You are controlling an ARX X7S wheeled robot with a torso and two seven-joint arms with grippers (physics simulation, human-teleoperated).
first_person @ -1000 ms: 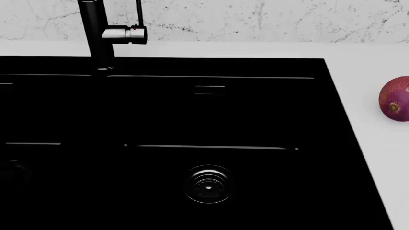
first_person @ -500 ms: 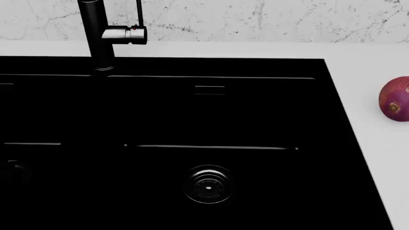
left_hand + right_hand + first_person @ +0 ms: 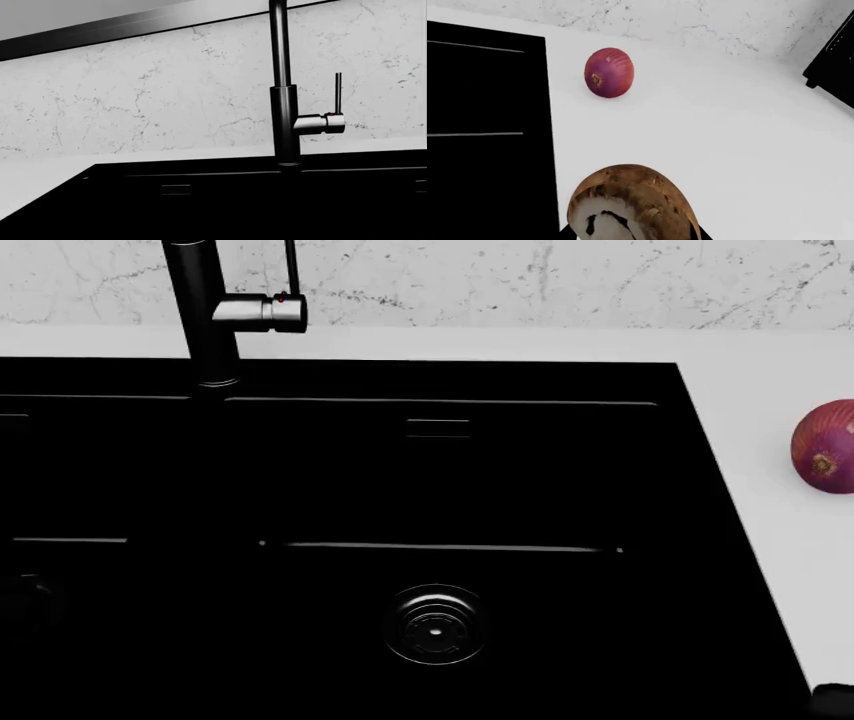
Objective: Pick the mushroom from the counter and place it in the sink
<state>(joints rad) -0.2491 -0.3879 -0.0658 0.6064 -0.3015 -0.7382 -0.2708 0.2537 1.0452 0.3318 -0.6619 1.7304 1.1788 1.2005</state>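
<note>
mushroom (image 3: pixel 630 205) light, soft, bruises easily | I judge gentle hold across cap | right hand apparently pinching it, fingers barely seen | sink (image 3: pixel 400 490) at 9 o'clock | left hand unseen

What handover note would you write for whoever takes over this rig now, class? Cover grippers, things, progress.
Left gripper: not in view.
Right gripper: dark fingertips flank the mushroom; grip unconfirmed.
Things: mushroom at the counter, close to the sink edge, the onion beyond it.
Done: reach to the mushroom.
Left: confirm grip, carry it over the sink, release.
</note>
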